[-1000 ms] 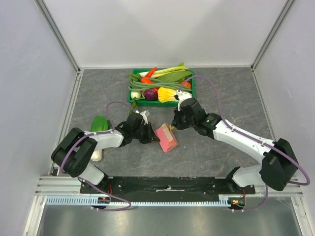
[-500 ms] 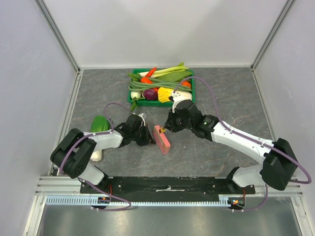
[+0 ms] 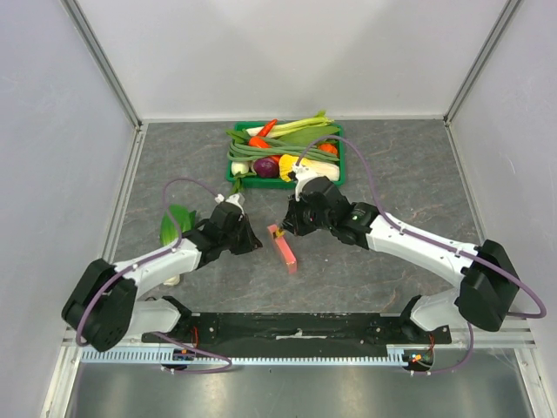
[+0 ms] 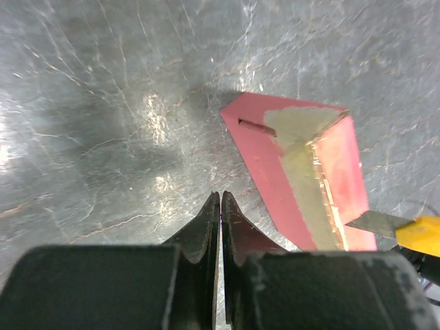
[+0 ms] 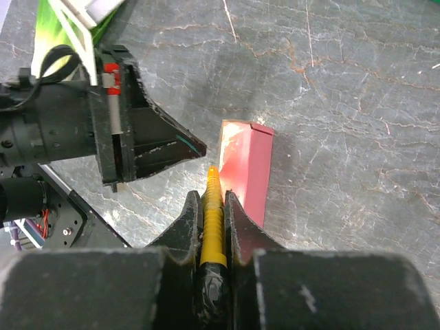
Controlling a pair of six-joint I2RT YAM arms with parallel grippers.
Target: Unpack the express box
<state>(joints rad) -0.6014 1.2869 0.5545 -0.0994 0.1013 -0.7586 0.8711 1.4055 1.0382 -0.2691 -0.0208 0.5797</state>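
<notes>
The express box (image 3: 284,250) is a thin pink box standing on its edge on the table between my two grippers. In the left wrist view the box (image 4: 275,165) shows a taped seam along its top. My left gripper (image 3: 255,247) is shut and empty, just left of the box and apart from it; its fingertips (image 4: 212,206) are pressed together. My right gripper (image 3: 290,223) is shut on a yellow utility knife (image 5: 213,206). The knife tip sits at the box's (image 5: 246,165) far upper edge. The blade also shows in the left wrist view (image 4: 375,221).
A green crate (image 3: 235,171) full of vegetables stands behind the grippers. A green leafy vegetable (image 3: 174,223) lies beneath the left arm. In the right wrist view the left gripper (image 5: 185,148) is close to the knife tip.
The box still stands on its edge. My left gripper drew back left, off the box. My right gripper moved left with the knife, up to the box.
</notes>
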